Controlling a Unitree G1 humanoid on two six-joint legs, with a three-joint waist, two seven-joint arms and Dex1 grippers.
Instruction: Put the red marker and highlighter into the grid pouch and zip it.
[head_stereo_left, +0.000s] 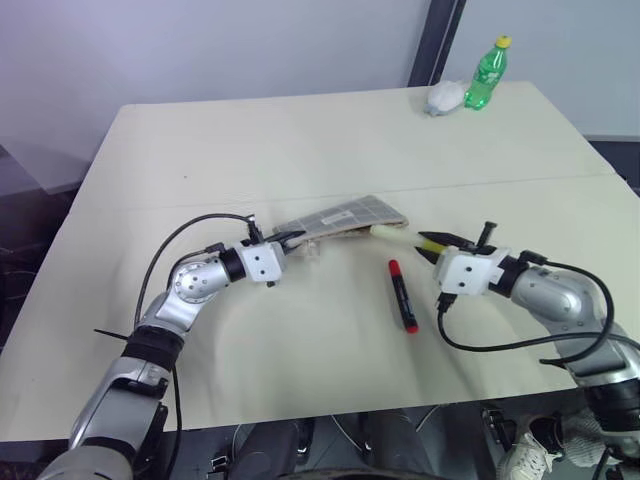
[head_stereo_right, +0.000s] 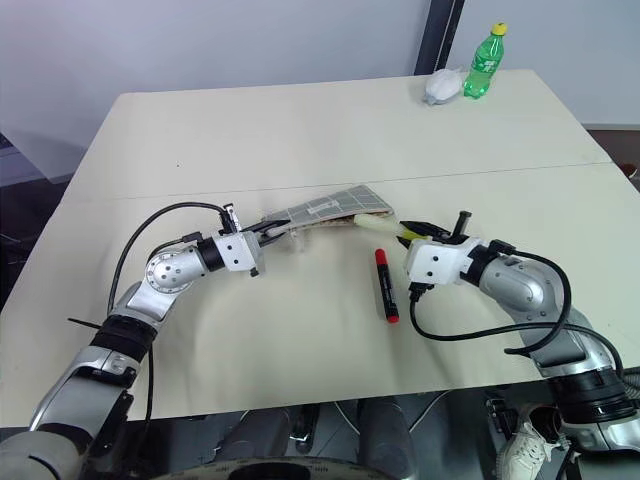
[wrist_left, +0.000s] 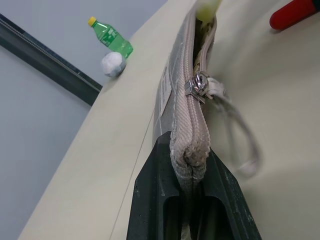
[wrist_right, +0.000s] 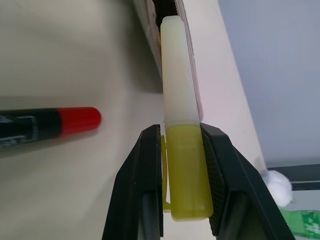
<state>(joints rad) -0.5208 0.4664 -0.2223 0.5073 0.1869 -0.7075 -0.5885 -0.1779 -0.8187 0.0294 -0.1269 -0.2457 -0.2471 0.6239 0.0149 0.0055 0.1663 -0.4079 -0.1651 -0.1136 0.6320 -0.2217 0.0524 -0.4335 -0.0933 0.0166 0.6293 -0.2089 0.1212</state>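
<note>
Left gripper is clamped on the closed end of the grid pouch, holding that end raised off the table; in the left wrist view its fingers pinch the zip seam, with the slider part way along and the mouth gaping beyond it. Right gripper is clamped on the highlighter, gripping the yellow cap while the pale body end leads.

Governing relation: the highlighter's long axis runs in line with the pouch's long axis, tail end at the open mouth, the right gripper just beside that end. Whether the tail end has entered cannot be told. Judgement: the next move calls for a straight push along that axis toward the left gripper; any tilt risks catching the fabric lip.

The red marker lies on the table, apart from both grippers, nearer the right one, its long axis running roughly crosswise to the pouch. Zip not yet drawn
</note>
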